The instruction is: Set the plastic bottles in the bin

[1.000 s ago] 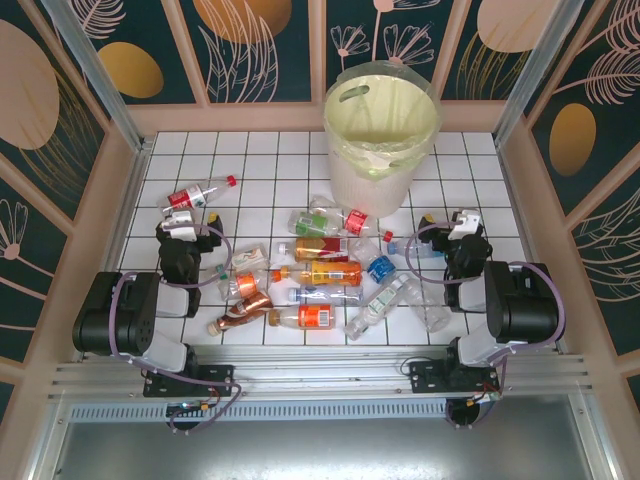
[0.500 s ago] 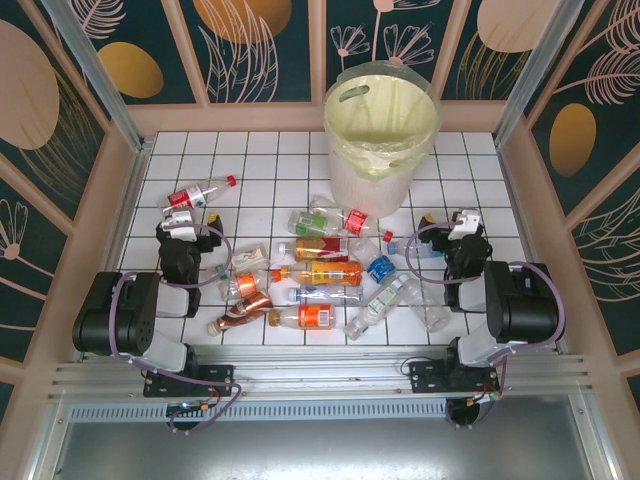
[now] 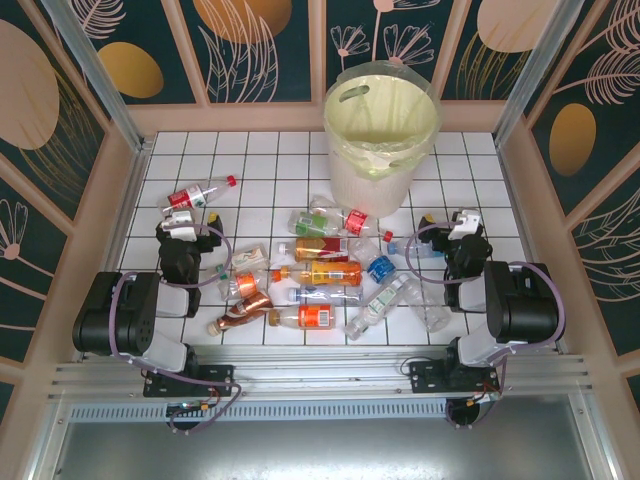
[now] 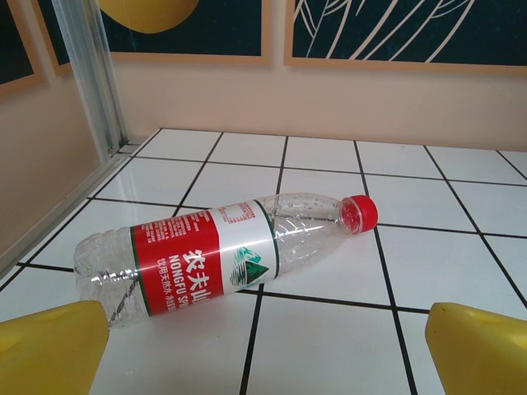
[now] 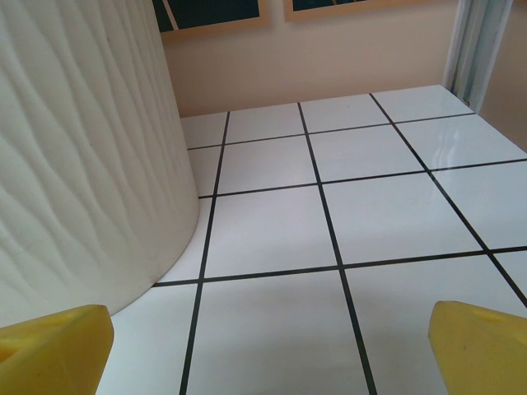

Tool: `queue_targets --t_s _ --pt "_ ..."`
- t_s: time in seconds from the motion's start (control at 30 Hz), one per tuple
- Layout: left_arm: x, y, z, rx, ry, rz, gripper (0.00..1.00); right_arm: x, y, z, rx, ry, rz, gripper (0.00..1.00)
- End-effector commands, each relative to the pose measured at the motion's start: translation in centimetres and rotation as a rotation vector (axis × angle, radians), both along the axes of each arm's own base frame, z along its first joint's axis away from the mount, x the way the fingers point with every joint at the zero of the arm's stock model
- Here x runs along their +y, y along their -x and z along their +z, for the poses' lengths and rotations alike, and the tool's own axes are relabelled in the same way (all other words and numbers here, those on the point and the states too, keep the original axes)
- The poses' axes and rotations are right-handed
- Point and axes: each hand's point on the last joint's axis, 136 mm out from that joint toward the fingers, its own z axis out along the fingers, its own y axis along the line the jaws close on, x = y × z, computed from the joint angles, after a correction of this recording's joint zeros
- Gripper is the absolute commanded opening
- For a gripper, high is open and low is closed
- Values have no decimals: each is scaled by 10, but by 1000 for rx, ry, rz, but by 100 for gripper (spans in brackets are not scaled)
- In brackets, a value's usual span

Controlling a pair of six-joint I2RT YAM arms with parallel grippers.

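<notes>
The bin (image 3: 381, 130), a big white bucket lined with a pale yellow-green bag, stands at the back of the tiled table. Its ribbed wall (image 5: 82, 164) rises just left of my right gripper (image 5: 268, 350), which is open over bare tile. A clear bottle with a red label and red cap (image 4: 214, 255) lies on its side just beyond my left gripper (image 4: 263, 354), whose yellow fingers (image 4: 49, 350) stand wide apart and empty. From above, that bottle (image 3: 198, 193) lies far left. Several more plastic bottles lie heaped mid-table, among them an orange one (image 3: 325, 272).
Low beige walls ring the white tiled floor (image 3: 260, 165). A metal post (image 4: 90, 74) stands in the back left corner. From above, my left gripper (image 3: 190, 218) and right gripper (image 3: 455, 222) flank the bottle heap. Bare tiles lie right of the bin.
</notes>
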Motion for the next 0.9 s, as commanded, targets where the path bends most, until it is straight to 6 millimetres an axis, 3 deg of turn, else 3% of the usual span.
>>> queue_targets --t_s 0.0,0.37,0.53,0.73,0.87 --pt "7 -1 10 -32 6 33 99 0 -4 8 -28 -2 -1 99" --pt "12 9 44 -25 73 68 99 -9 6 37 -30 -31 -90 99" --pt "4 6 59 38 225 49 99 3 12 53 32 -90 -86 99" --pt "-41 10 67 155 490 -148 99 20 30 73 152 -267 -167 99" --pt "-83 21 74 214 639 -373 98 61 40 77 250 -251 -59 99"
